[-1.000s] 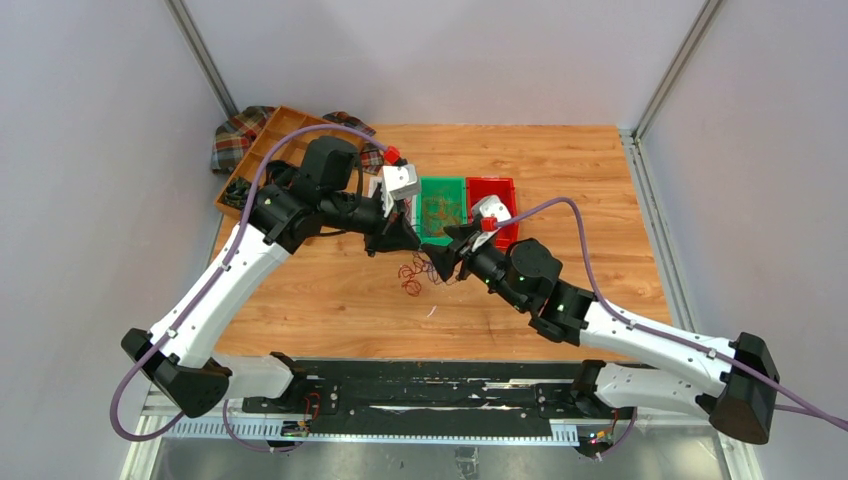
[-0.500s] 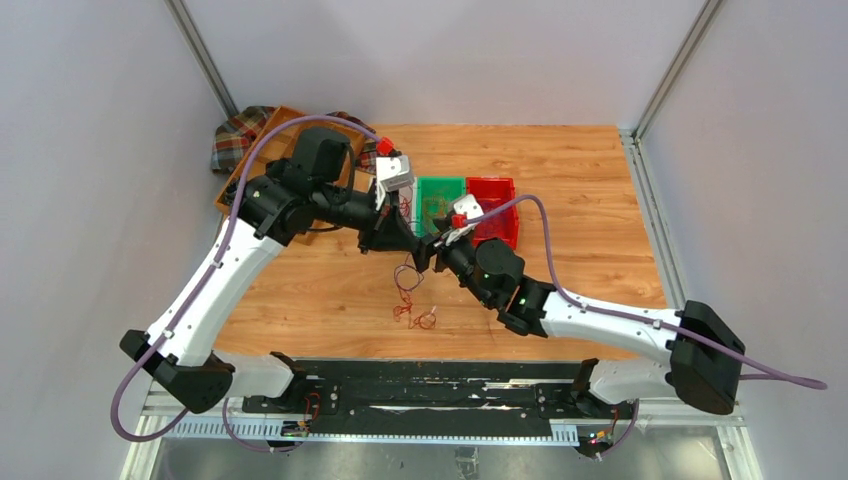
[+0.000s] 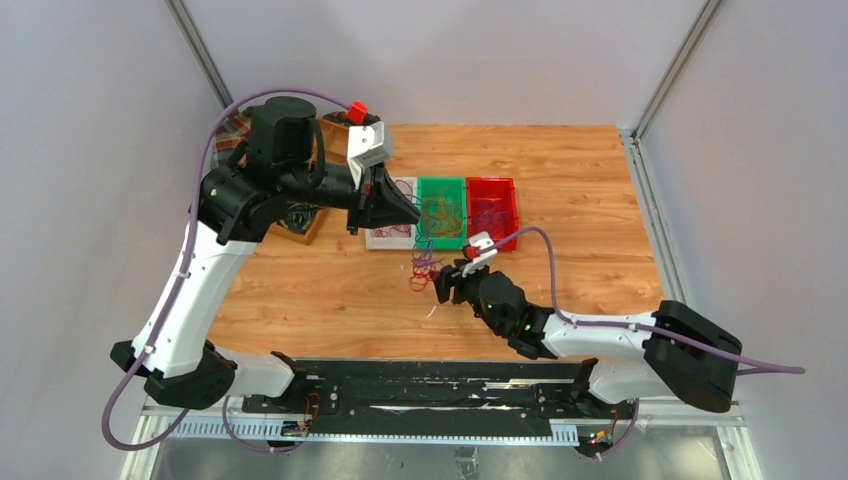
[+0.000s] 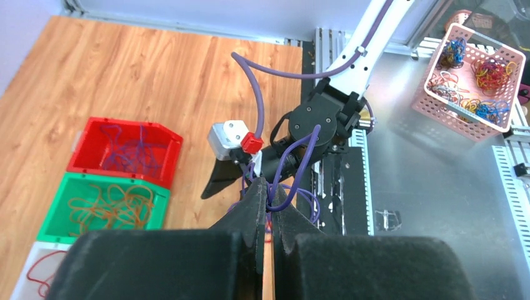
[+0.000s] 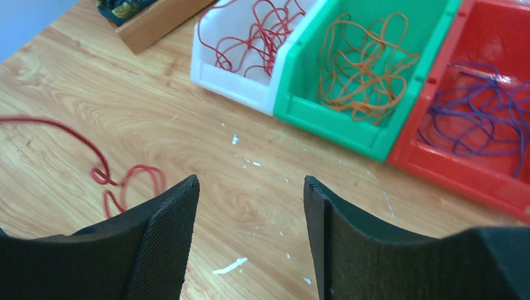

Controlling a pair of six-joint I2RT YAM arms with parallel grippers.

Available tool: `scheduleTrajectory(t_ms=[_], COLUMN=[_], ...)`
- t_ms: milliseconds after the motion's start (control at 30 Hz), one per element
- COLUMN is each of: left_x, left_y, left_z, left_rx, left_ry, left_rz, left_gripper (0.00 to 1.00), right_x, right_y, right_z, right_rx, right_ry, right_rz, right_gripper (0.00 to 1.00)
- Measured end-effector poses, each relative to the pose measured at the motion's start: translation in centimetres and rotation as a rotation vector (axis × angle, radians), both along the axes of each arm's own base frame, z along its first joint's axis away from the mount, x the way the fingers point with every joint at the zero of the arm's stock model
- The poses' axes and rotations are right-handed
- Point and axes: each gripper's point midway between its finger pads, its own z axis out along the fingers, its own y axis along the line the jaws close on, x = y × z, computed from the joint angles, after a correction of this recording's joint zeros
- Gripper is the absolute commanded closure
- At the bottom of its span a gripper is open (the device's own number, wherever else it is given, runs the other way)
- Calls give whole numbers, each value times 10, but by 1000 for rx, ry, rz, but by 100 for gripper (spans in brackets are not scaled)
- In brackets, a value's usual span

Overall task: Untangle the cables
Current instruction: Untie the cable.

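The brown wooden tray (image 3: 303,222) by the desk's left edge is now mostly covered by the left arm, which lay lower a second ago and left more of the tray showing. The left claw (image 3: 403,212) has risen. It now hangs over the white plastic bin (image 3: 388,242), which holds red wires. Its fingers are clenched tip to tip, and its wrist camera shows thin purple strands (image 4: 306,197) pinched between them and looping off beside the tips.

Next along the far half of the desk, the green plastic bin (image 3: 441,182) holds orange wires and sits where it did before. Just on its near side hangs the loose clump of thin red and purple cables (image 3: 423,268), held up by the left claw. Half a second ago this clump was strung out toward the desk's near edge. Now it is bunched closer to the bins.

The right claw (image 3: 444,287) sits just nearside of the clump. It is released, with its fingers wide apart and nothing between them, over bare wood. Its wrist camera shows a red cable loop (image 5: 125,181) hanging beside one finger. A second ago it nearly met the left claw; it has since backed toward the near edge.

The red plastic bin (image 3: 492,182), holding purple wires, has not moved.
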Motion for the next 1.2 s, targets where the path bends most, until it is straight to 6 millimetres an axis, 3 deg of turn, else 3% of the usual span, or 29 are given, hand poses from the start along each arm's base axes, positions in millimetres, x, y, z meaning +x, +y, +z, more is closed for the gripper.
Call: scheduleTrajectory(t_ms=[133, 233, 367, 567, 700, 867, 1033, 1200], left_x=[-2, -2, 2, 7, 8, 6, 4, 2], left_y=[1, 1, 0, -1, 0, 1, 2, 3], left_z=[13, 14, 5, -21, -25, -28, -33, -33], left_rx=[-23, -25, -9, 38, 46, 50, 55, 57], left_ry=[-31, -33, -23, 8, 10, 14, 24, 18], left_rz=[2, 3, 8, 13, 14, 12, 5, -2], left_gripper=[100, 100, 100, 100, 100, 99, 99, 100], right_x=[-4, -8, -16, -37, -51, -58, -48, -39], right_y=[-18, -26, -32, -41, -34, -14, 6, 13], right_z=[-7, 3, 49, 140, 177, 191, 193, 193], right_rx=[16, 46, 149, 282, 295, 262, 221, 214], right_ry=[12, 2, -55, -176, -223, -232, -225, -232], right_rz=[-38, -42, -11, 89, 188, 287, 294, 271], right_gripper=[39, 34, 29, 27, 27, 28, 33, 33])
